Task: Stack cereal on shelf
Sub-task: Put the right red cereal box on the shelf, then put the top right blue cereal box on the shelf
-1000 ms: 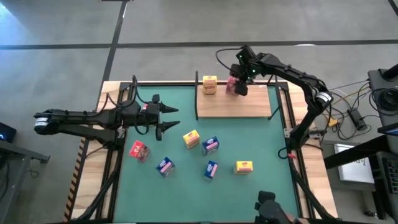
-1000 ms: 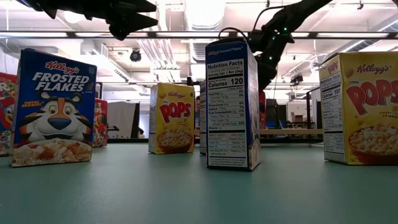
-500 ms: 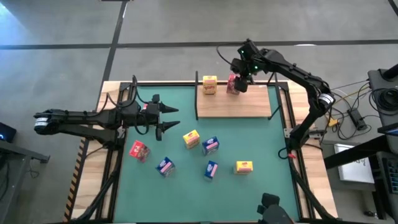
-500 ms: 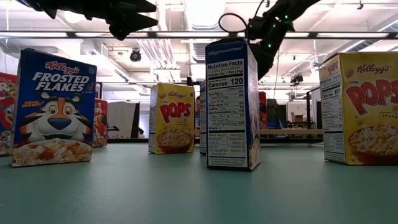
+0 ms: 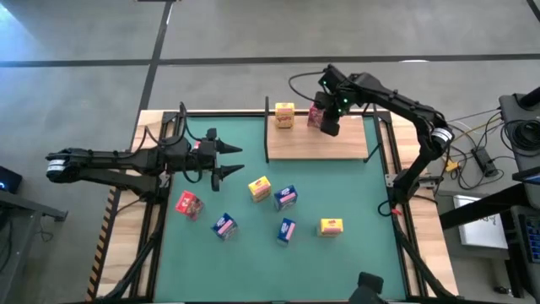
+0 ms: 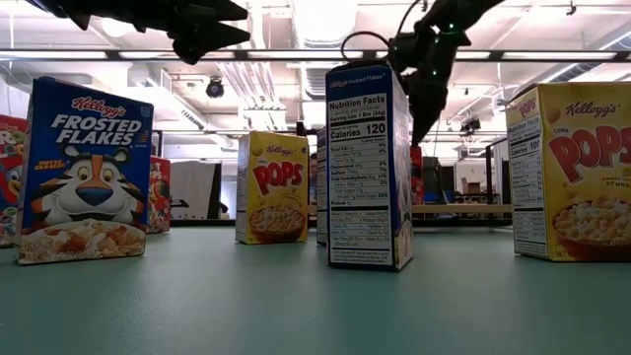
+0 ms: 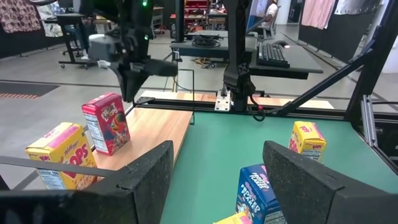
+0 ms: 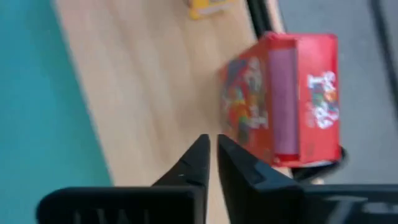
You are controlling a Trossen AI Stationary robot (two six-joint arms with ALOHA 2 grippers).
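Over the shelf, the right pincer hangs closed and empty just beside the upright red cereal box; left pincer open.

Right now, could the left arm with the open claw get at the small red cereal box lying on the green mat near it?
Probably yes. The left gripper hangs open above the mat, and the red cereal box lies close by on the green mat with nothing over it; the nearest blue box stands apart from it.
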